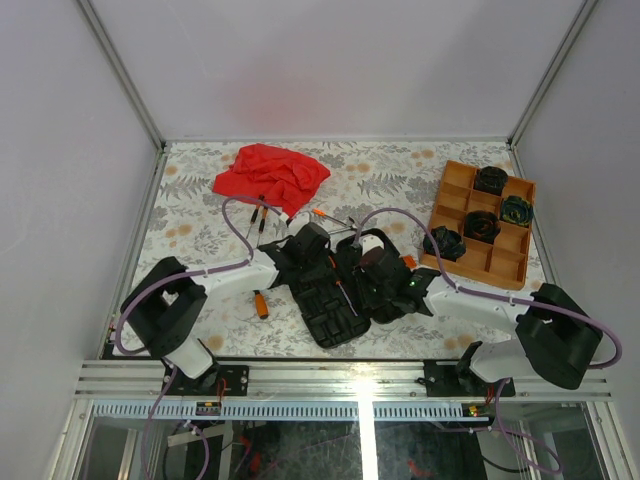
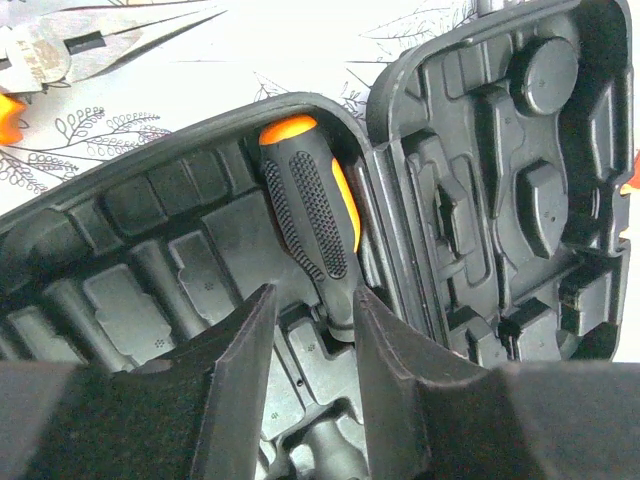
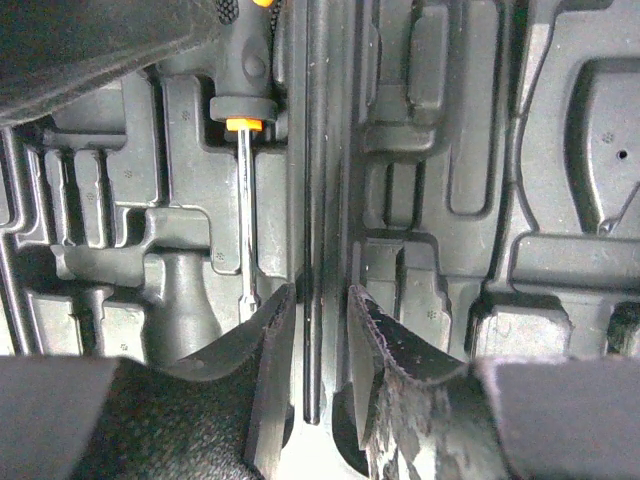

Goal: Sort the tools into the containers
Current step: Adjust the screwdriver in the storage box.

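Observation:
The black case [image 1: 330,322] lies open mid-table with an orange-and-black screwdriver [image 1: 345,297] in a slot by its hinge. My left gripper [image 1: 318,250] hangs over that screwdriver [image 2: 305,200]. Its jaws [image 2: 312,300] stand apart on either side of the handle's neck, with a gap on the left side. My right gripper [image 1: 375,268] is over the case [image 3: 560,150]. Its fingers [image 3: 320,300] stand apart on either side of the hinge rod, and the screwdriver shaft [image 3: 244,200] lies just to their left. The orange tray [image 1: 500,257] at the right holds several dark coiled bundles, one greenish [image 1: 516,210].
A red cloth [image 1: 270,175] lies at the back left. Loose tools sit between it and the case: pliers [image 1: 258,215] with steel jaws [image 2: 60,50], and an orange-tipped screwdriver [image 1: 328,215]. An orange-handled tool [image 1: 262,303] lies left of the case.

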